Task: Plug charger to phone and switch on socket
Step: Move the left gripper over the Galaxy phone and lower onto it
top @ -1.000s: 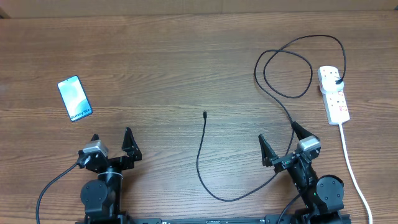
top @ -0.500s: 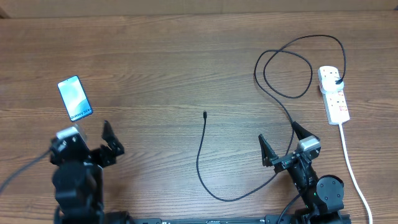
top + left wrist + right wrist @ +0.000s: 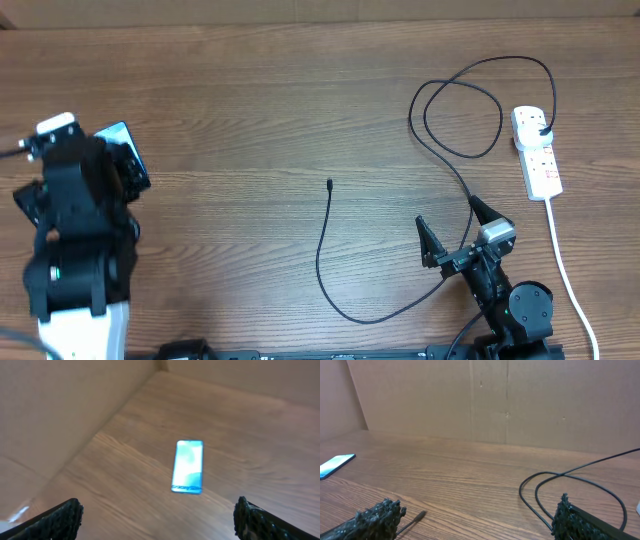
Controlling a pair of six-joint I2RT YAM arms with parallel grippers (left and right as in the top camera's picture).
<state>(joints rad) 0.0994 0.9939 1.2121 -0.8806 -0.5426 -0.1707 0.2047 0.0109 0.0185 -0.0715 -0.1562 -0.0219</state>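
The phone (image 3: 188, 466) lies flat with its screen glowing, ahead of my open left gripper (image 3: 157, 508), which hovers above the table short of it. From overhead the left arm covers most of the phone (image 3: 131, 160). The charger cable (image 3: 321, 250) curves across the table middle, with its connector tip (image 3: 329, 184) free on the wood and its black plug (image 3: 541, 131) in the socket (image 3: 540, 165) at far right. My right gripper (image 3: 447, 214) is open and empty beside the cable. The tip (image 3: 418, 515) lies near its left finger.
The socket's thick white cord (image 3: 566, 262) runs down the right edge toward the front. The cable makes loops (image 3: 462, 115) left of the socket, also visible in the right wrist view (image 3: 542, 485). Cardboard walls (image 3: 510, 400) enclose the back and left of the table.
My left arm has risen from its rest pose at the front and swung left and forward over the phone. The right arm, cable and socket have not moved.
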